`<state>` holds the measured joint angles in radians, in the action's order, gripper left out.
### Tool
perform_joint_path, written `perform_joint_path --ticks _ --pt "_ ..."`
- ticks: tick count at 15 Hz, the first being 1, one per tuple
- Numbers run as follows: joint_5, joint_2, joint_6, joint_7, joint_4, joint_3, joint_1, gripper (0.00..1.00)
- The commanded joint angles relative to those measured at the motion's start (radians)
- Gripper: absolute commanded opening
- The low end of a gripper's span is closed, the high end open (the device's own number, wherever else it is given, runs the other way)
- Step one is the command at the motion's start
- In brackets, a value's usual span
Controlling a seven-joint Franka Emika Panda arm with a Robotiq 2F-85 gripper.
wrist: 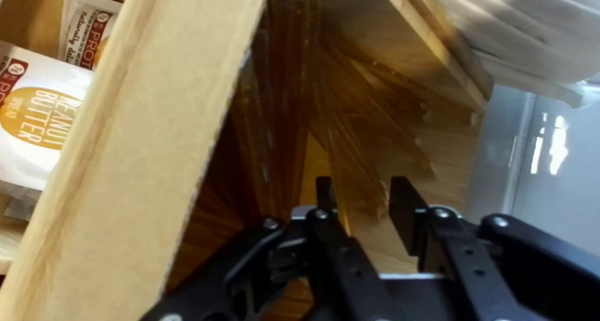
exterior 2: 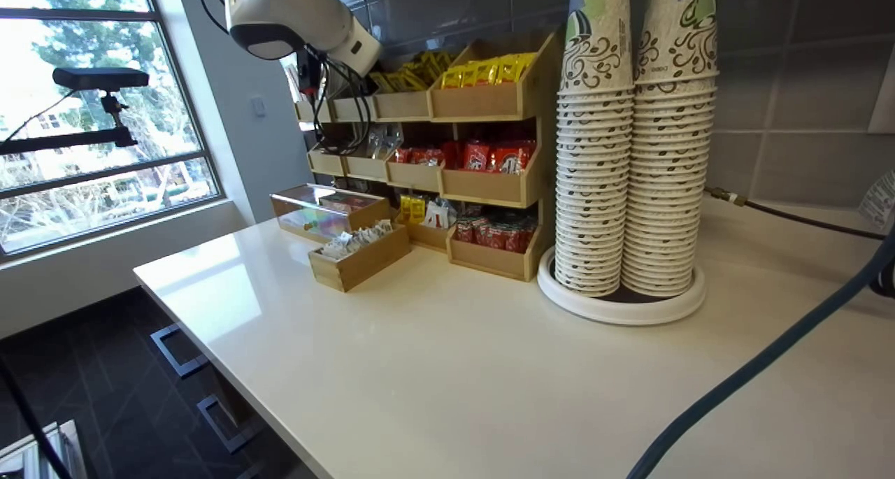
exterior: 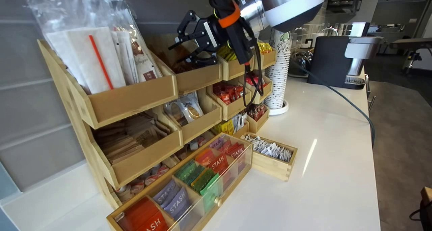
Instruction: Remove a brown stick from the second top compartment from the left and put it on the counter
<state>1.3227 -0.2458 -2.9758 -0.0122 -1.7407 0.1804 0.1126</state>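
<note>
A: State the position of the brown stick relative to the gripper.

B: In the wrist view, the end of one stick shows in the gap between the fingertips, nearer the fingertip on the left of that view. Contact cannot be confirmed. Similar sticks fan out beside it, inside the second top compartment.

A: Gripper condition?

B: Jaws spread, with a visible gap. In an exterior view, they reach in above the compartment's front panel.

A: Compartment location?

B: Top row of the rack, between the bin holding a clear plastic bag and the bin of yellow packets.

A: Counter location?

B: The white counter lies below the compartment and extends in front of the rack.
</note>
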Motion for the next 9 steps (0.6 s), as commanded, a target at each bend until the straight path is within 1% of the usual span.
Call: perform_joint_path --ticks 1,2,3,8,9 --pt "-0.016 -0.03 -0.032 0.002 0.038 -0.002 0.009 0.06" --pt "-0.017 -0.03 -0.033 0.0 0.039 -0.002 0.009 0.02" --pt "-0.018 -0.03 -0.033 0.0 0.039 -0.003 0.009 0.0" --pt "-0.021 -0.029 -0.037 -0.003 0.037 -0.007 0.008 0.0" --pt "-0.024 -0.029 -0.037 -0.004 0.035 -0.008 0.008 0.22"
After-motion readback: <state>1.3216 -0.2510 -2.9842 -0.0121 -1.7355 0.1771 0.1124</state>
